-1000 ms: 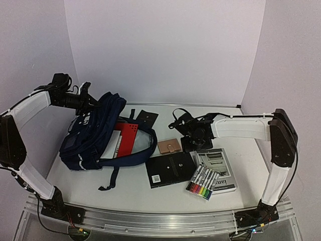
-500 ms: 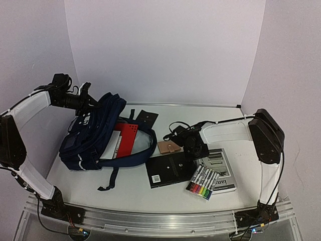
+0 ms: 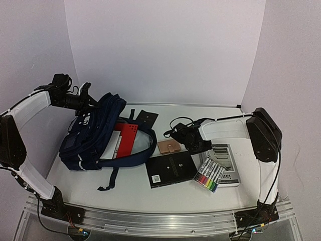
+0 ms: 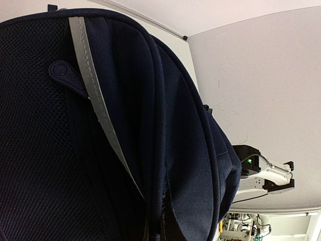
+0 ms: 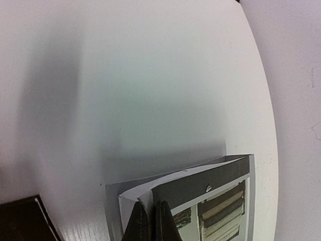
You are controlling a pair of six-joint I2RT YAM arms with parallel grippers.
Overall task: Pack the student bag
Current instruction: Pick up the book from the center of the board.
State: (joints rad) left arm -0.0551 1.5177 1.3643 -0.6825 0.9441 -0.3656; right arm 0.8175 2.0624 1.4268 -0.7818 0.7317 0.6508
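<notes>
Student bag (image 3: pixel 88 143) sitting open on the left side of the table, both grippers closed

Far left first: the left gripper (image 3: pixel 86 102) is up at the top edge of the navy backpack, closed on the fabric there. Its own wrist cam is basically all bag, just dark mesh, a grey reflective stripe (image 4: pixel 95 95) and a rubber zip pull (image 4: pixel 67 75). You can just see the fingertips in that view at the bottom.

The bag lies on its side on the left part of the table (image 3: pixel 125 188), mouth facing the middle. Inside the opening there's a red notebook (image 3: pixel 128 134) with a grid of little dots, and a white booklet (image 3: pixel 114 142) tucked just left of it. Both sit partly inside, with the bag's lower edge curving around in front of them. A black strap (image 3: pixel 113 178) trails out toward the near edge.

Moving right, a flat black piece (image 3: pixel 146 117) lies at the back. Then there's a small tan wallet (image 3: pixel 169 146) with a snap tab, and a black notebook (image 3: pixel 170 169) just in front of it.

Right of those, the right gripper (image 3: pixel 201 146) is low on the table at the far corner of a grey book (image 3: pixel 228 160). In its wrist cam the fingers (image 5: pixel 143 223) are pinched tight together on the edge of the cover, which is lifted a bit off the white pages. A pack of coloured markers (image 3: pixel 209 174) lies on the book's near-left corner.
</notes>
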